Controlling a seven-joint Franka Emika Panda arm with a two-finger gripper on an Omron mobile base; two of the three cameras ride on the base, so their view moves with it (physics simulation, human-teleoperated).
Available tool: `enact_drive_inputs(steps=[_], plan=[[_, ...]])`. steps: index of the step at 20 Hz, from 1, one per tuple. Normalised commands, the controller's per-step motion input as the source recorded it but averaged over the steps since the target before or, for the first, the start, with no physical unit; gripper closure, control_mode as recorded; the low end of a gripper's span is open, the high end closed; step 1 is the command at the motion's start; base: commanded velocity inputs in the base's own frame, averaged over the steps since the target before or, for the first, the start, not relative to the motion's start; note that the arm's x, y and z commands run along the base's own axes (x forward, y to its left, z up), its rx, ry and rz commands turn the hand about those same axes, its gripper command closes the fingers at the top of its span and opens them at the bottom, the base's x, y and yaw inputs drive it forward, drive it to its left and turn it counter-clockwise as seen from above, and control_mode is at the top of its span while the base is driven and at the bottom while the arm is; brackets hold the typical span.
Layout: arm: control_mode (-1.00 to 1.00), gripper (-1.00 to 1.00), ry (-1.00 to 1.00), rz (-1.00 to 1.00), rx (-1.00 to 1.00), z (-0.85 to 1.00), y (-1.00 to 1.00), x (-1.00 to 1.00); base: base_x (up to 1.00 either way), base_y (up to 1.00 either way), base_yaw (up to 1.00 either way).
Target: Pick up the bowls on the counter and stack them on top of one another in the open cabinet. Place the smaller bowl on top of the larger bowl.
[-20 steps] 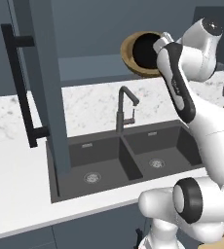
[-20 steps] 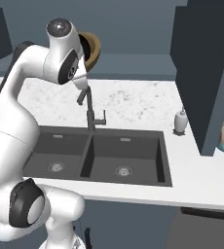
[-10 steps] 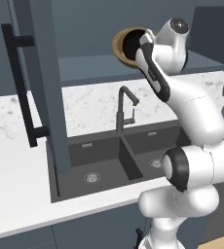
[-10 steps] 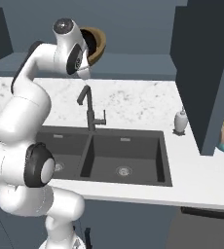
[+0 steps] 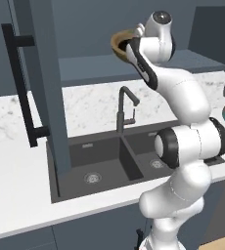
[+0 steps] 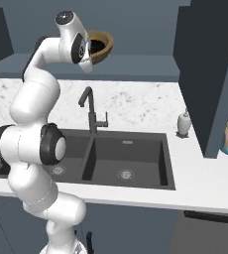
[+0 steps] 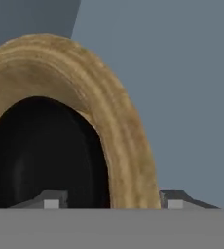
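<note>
Slate-blue wall fills the space behind our raised arm, above the counter (image 6: 136,101) and sink (image 5: 109,161); we carry the larger bowl (image 6: 102,45) tilted, high over the faucet (image 6: 91,111); our gripper (image 7: 111,199) pinches its thick rim, one fingertip each side; our wrist hides part of the bowl from both base cameras.

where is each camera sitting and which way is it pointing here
Left base view: behind the arm on its left, looking forward and down at the sink, faucet and open cabinet door; the arm rises at lower right, holding the wooden bowl high.
Right base view: behind on its right, over the same sink; the arm rises at lower left.
Hand view: on the hand, looking along the gripper at the bowl's rim between its fingertips.
Both base views share the sink, faucet, counter and bowl.
</note>
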Motion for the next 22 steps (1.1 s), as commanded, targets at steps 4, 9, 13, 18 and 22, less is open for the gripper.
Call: enact_drive_inputs(steps=[4,9,13,18,22], plan=[[-1.0,-1.0,-0.08,-0.04,0.08,0.0,-0.16,-0.65,0.0,0.0,0.0],[-1.0,-1.0,-0.31,-0.1,0.19,-0.06,-0.47,-1.0,0.0,0.0,0.0],[-1.0,-1.0,-0.28,0.0,0.05,-0.91,-0.49,-1.0,0.0,0.0,0.0],[-1.0,-1.0,0.0,0.0,-0.18,-1.0,-0.29,-1.0,0.0,0.0,0.0],[-1.0,-1.0,0.0,0.0,-0.16,-1.0,-0.39,-1.0,0.0,0.0,0.0]])
